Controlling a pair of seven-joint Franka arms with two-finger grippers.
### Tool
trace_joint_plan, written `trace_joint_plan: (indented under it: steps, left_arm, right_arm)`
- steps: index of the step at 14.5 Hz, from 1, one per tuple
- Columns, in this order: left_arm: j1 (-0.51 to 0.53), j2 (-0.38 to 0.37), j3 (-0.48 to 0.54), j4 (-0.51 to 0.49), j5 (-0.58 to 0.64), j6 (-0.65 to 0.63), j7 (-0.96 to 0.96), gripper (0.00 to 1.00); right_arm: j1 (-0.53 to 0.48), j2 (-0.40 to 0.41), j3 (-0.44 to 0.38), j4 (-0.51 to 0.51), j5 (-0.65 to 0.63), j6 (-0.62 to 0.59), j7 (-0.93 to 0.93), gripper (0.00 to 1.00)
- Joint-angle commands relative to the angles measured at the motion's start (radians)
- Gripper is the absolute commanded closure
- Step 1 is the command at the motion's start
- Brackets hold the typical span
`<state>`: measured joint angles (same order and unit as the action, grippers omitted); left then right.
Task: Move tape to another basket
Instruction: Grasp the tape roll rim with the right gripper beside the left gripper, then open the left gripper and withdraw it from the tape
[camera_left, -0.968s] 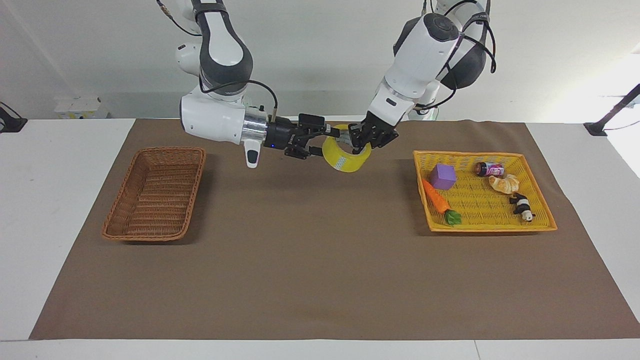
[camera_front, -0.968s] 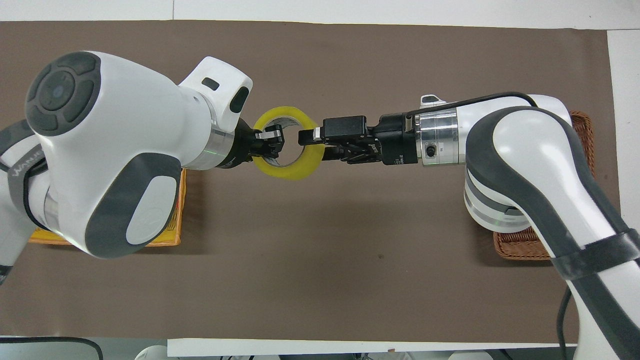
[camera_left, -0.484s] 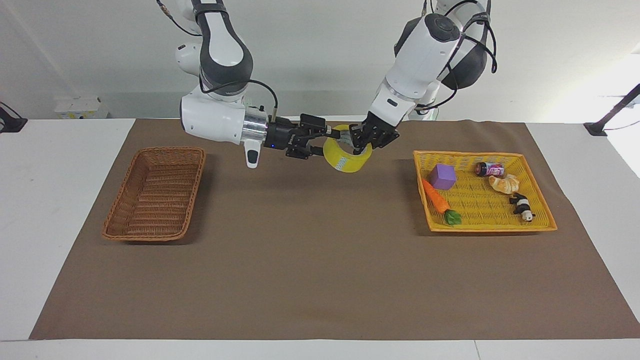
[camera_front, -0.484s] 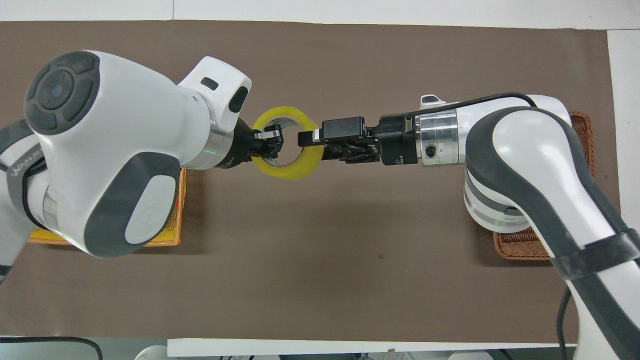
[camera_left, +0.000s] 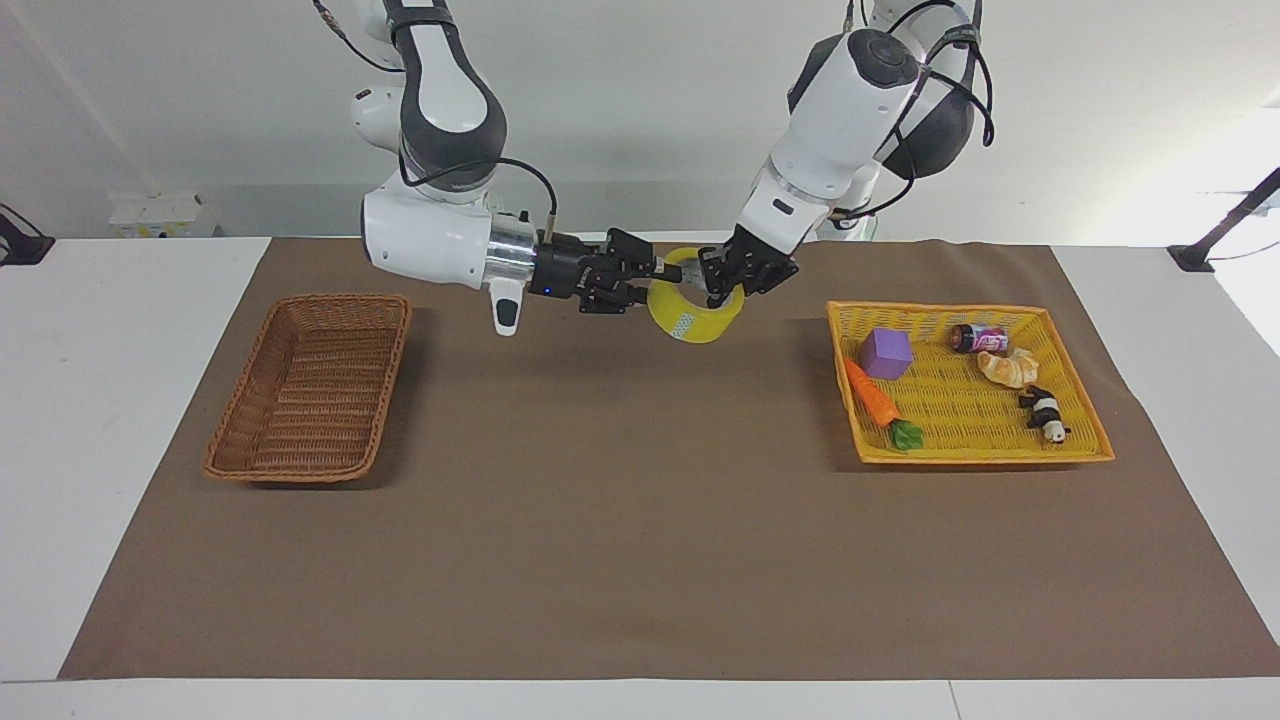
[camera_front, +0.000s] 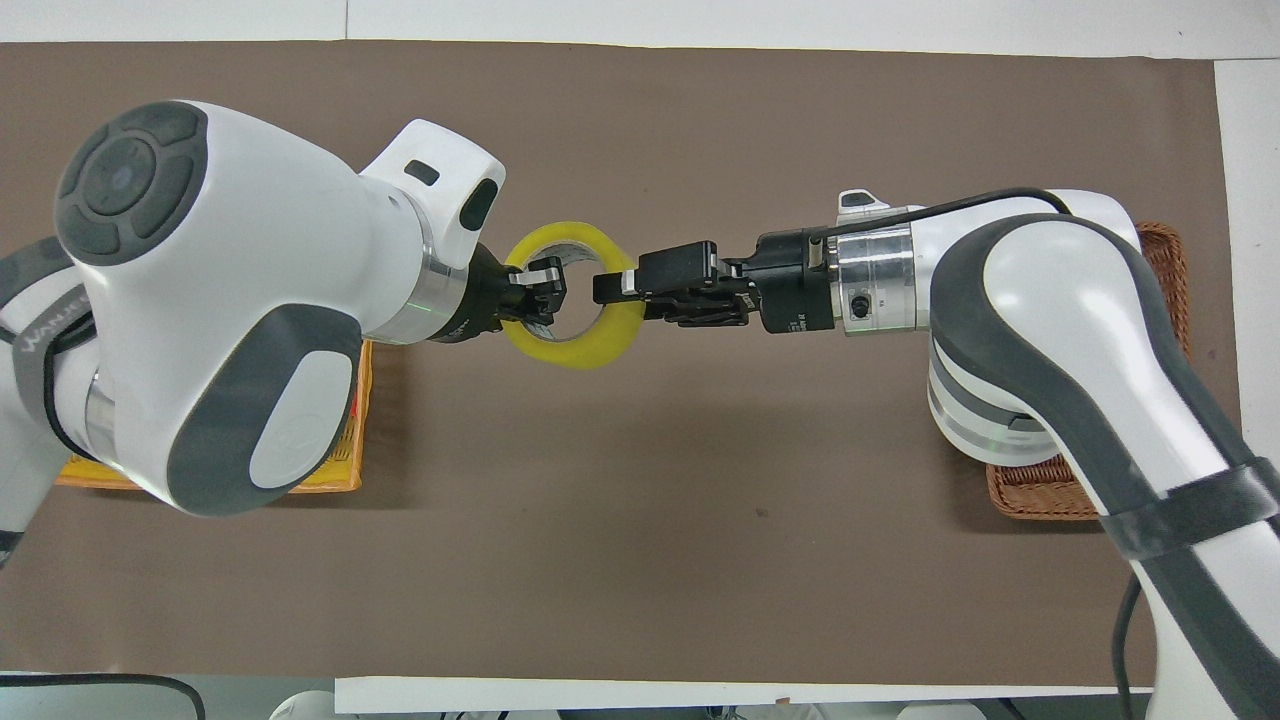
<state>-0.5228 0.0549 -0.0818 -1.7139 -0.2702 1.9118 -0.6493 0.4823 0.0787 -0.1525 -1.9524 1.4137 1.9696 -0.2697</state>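
Observation:
The tape (camera_left: 700, 318), a yellowish ring, hangs in the air over the brown mat between the two baskets. My left gripper (camera_left: 718, 290) comes down from above and is shut on the side of the ring toward the yellow tray. My right gripper (camera_left: 665, 272) reaches in level from the wicker basket's side and is shut on the ring's other wall. From overhead, the tape (camera_front: 575, 352) has the left gripper (camera_front: 540, 290) and the right gripper (camera_front: 615, 288) facing each other across its hole. The brown wicker basket (camera_left: 310, 385) stands at the right arm's end of the table with nothing in it.
A yellow-orange tray (camera_left: 850, 400) at the left arm's end holds a purple cube (camera_left: 886, 352), a carrot (camera_left: 872, 398), a small can (camera_left: 978, 338), a bread roll (camera_left: 1008, 367) and a panda toy (camera_left: 1043, 412). A brown mat (camera_left: 640, 540) covers the table.
My right gripper's fingers have closed onto the tape's wall. The left gripper has kept its hold, and the tape has barely shifted.

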Motion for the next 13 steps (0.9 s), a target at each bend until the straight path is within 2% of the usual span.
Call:
trace_joint_plan:
  steps: [1, 3, 5, 6, 7, 11, 13]
  left_arm:
    - [-0.013, -0.024, 0.008, 0.0, -0.001, -0.036, -0.013, 1.0]
    - [-0.016, -0.024, 0.008, 0.002, -0.001, -0.04, -0.015, 0.92]
    - [-0.017, -0.03, 0.007, 0.005, 0.002, -0.069, -0.045, 0.67]
    - [-0.017, -0.035, 0.007, 0.011, 0.008, -0.092, -0.061, 0.21]
    - [-0.017, -0.04, 0.008, 0.016, 0.019, -0.102, -0.065, 0.0]
    - [0.013, -0.082, 0.045, 0.079, 0.06, -0.201, -0.056, 0.0]
    - [0.039, -0.086, 0.08, 0.161, 0.063, -0.337, -0.012, 0.0]
  right_arm:
    - [-0.008, -0.019, 0.002, -0.016, -0.004, -0.001, -0.022, 1.0]
    - [-0.01, -0.019, 0.001, -0.016, -0.004, -0.005, -0.029, 1.0]
    - [-0.008, -0.019, 0.002, -0.016, -0.004, -0.003, -0.029, 1.0]
    - [-0.008, -0.019, 0.002, -0.017, -0.004, -0.005, -0.031, 1.0]
    - [-0.008, -0.019, 0.001, -0.017, -0.004, -0.006, -0.032, 1.0]
    - [-0.01, -0.019, 0.001, -0.017, -0.004, -0.008, -0.036, 1.0]
    - [-0.01, -0.019, 0.001, -0.017, -0.006, -0.009, -0.036, 1.0]
